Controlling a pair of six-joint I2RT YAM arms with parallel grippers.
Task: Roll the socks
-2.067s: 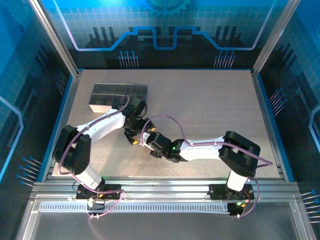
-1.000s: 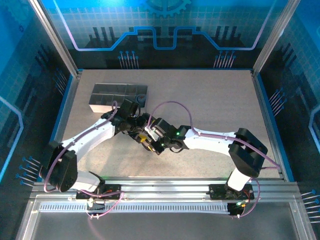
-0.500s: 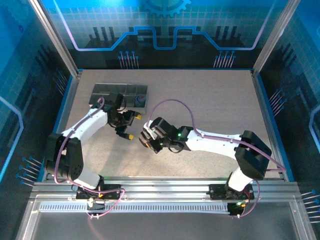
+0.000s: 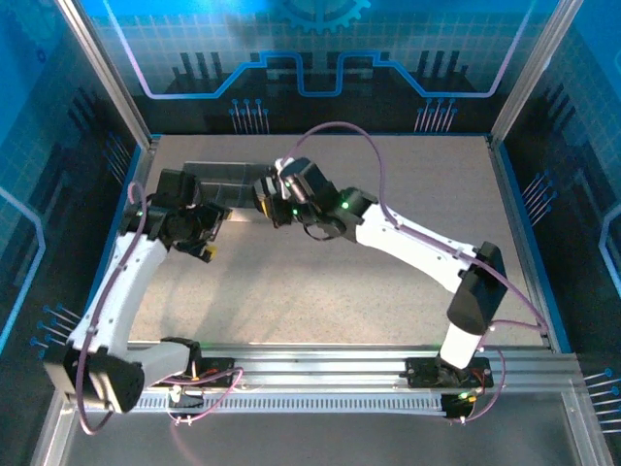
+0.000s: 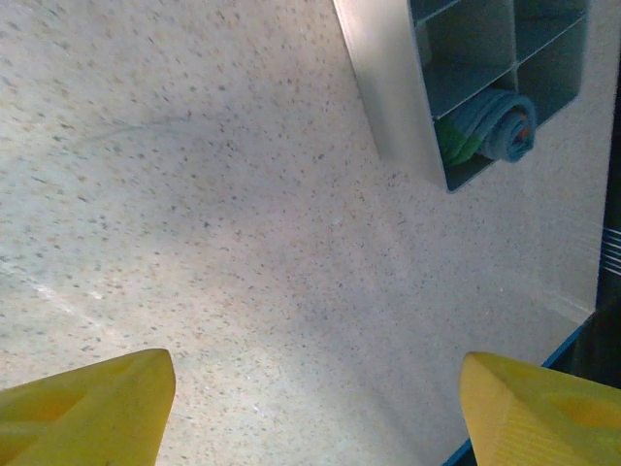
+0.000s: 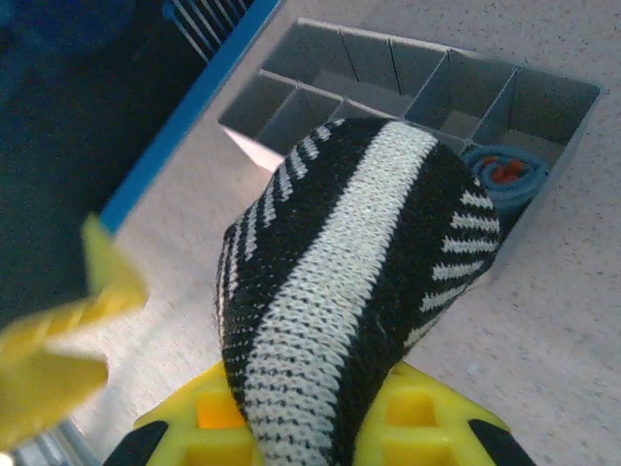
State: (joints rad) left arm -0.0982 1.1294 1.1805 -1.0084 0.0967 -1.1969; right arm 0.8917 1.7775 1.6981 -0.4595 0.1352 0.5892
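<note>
Hovering over bare table (image 4: 388,262) near the left edge, the left fingers (image 4: 207,236) are standing wide apart and are gripping nothing. Just beyond them, towards the far left corner, the grey tray (image 4: 218,175) is sitting with the grey-blue sock (image 5: 495,126) rolled up in its end compartment, orange and green showing at the coil.

To the right, the right fingers (image 4: 264,199) are clamping tight on the black striped sock (image 6: 359,291), which is bulging out between them as a fat roll and hanging above the near side of the tray.

The trouble I am expecting is at the drop. The roll is looking broader than a single compartment, so it could be catching on a divider and perching there, or springing loose once the squeeze is coming off. Coming down too far right, it would be landing on top of the grey-blue sock. The two arms are also working close together at this corner, so a careless reach from either could be knocking the other or nudging the tray.
</note>
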